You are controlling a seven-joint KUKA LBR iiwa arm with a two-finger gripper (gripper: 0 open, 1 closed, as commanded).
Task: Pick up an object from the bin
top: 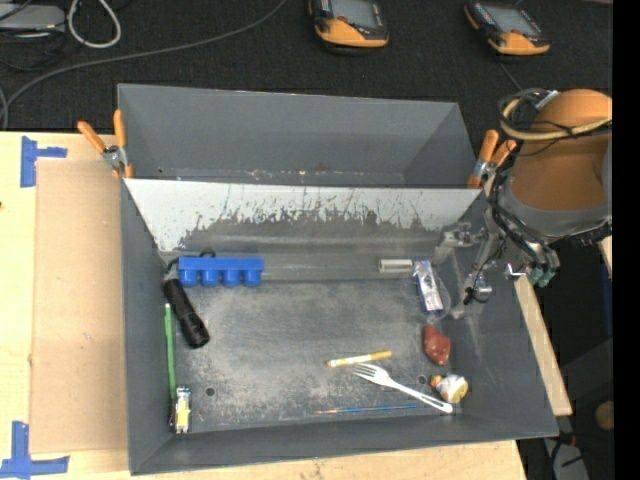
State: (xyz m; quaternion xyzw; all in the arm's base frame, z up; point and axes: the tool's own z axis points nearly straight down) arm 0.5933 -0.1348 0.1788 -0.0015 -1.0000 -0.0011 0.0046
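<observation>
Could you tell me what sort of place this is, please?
Probably a robotics lab's grasping station: a grey metal bin of odd loose things, a robot arm reaching in, and two orange handheld devices behind.

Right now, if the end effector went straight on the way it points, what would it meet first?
Probably the bare bin floor by the right wall. The silver wrapped packet lies just beside the end effector and might be clipped; depth is unclear.
</observation>
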